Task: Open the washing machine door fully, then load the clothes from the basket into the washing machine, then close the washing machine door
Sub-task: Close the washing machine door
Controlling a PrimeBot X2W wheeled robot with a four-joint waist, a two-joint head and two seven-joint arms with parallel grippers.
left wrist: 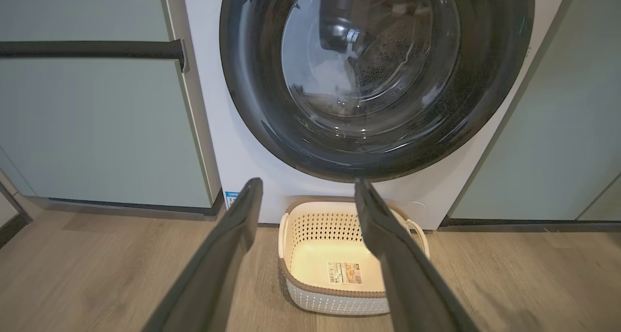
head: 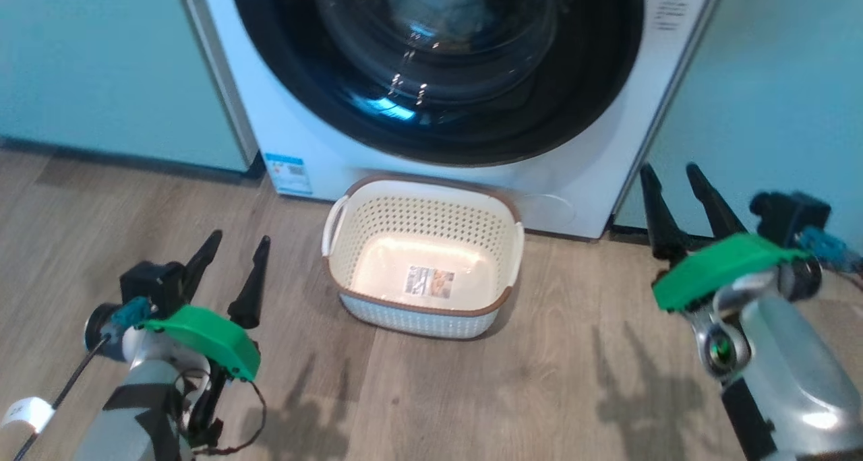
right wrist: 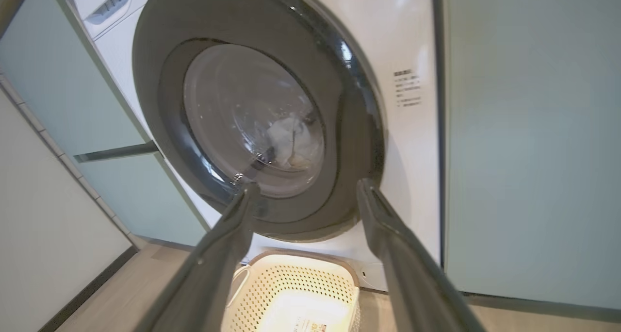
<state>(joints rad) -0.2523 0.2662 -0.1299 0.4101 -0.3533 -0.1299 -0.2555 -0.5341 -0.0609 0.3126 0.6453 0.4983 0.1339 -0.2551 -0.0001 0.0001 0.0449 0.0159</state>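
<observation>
The washing machine (head: 296,131) stands ahead with its round black washing machine door (head: 438,134) lying flat against the front. Through the glass a pale lump of clothes (right wrist: 291,140) rests in the drum. The cream basket (head: 377,272) sits on the floor right under the door, and its bare bottom shows a label sticker. My left gripper (head: 240,238) hovers open to the basket's left, nothing between its fingers. My right gripper (head: 671,169) is open at the machine's right edge, off the door. The left wrist view shows my left gripper (left wrist: 308,182) with the basket (left wrist: 315,235) and door (left wrist: 252,94) ahead.
Pale green cabinet panels (head: 101,70) flank the machine on both sides, the left one with a dark bar handle (left wrist: 92,49). Wooden floor (head: 573,380) spreads around the basket. A blue sticker (head: 288,173) marks the machine's lower left corner.
</observation>
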